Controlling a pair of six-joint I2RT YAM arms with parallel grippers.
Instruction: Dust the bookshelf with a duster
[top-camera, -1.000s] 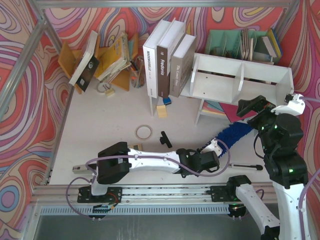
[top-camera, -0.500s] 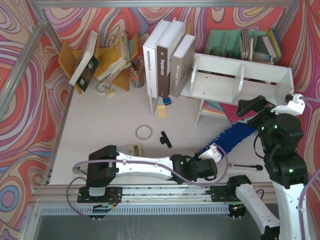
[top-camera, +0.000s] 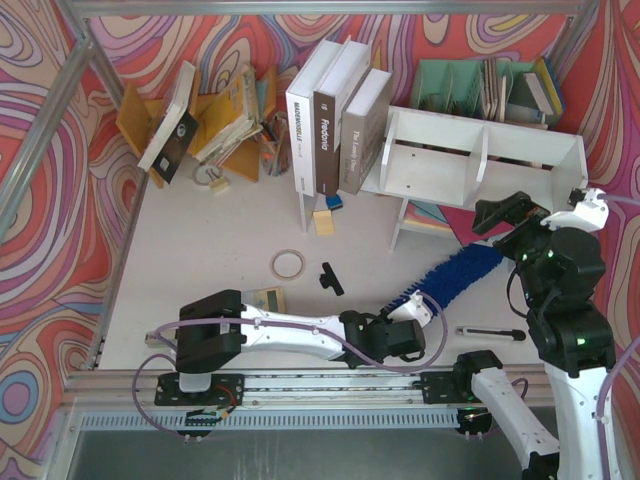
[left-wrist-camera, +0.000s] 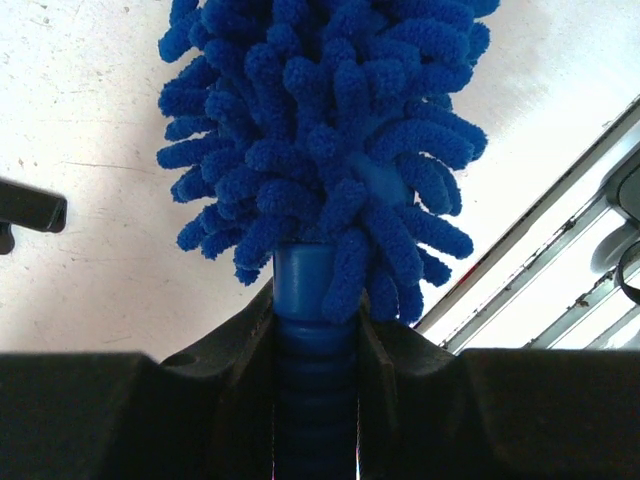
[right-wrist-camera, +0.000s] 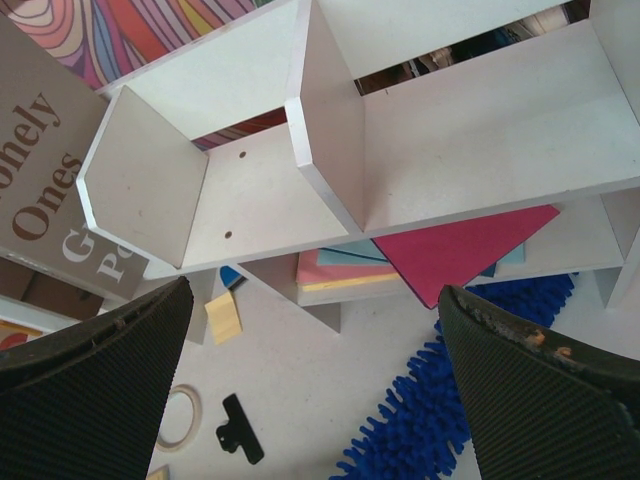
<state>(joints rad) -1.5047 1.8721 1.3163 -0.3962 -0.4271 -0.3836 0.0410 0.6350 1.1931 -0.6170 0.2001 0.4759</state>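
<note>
**A:** Grip first: what does the left claw (left-wrist-camera: 314, 335) have?

**B:** It is clamped tight on the duster (top-camera: 462, 272), on the ribbed blue handle (left-wrist-camera: 312, 400) right below the fluffy head. Both fingers press against the plastic.

**A:** And where is the duster?

**B:** Low over the counter (top-camera: 230, 230), at about 4 o'clock in the overhead view, with its head pointing toward 2 o'clock. The tip is near the legs of the bookshelf (top-camera: 530, 168) and, as far as I can tell, touches no board.

**A:** So the step in hand?

**B:** I judge it to be sweeping the head leftward, low along the foot of the shelf. Next, lift so the fibres clear the front edge. Then lay the head flat in one compartment and sweep outward from the divider (right-wrist-camera: 325, 110), and do the same in the other. Use light pressure, because the unit stands on thin legs and could shift.

**A:** The right claw (right-wrist-camera: 315, 330)?

**B:** Its fingers are spread wide apart, holding nothing and touching nothing. It hovers at 3 o'clock, just in front of the shelf. It could brace the unit, or at least leave the sweep path free.
</note>
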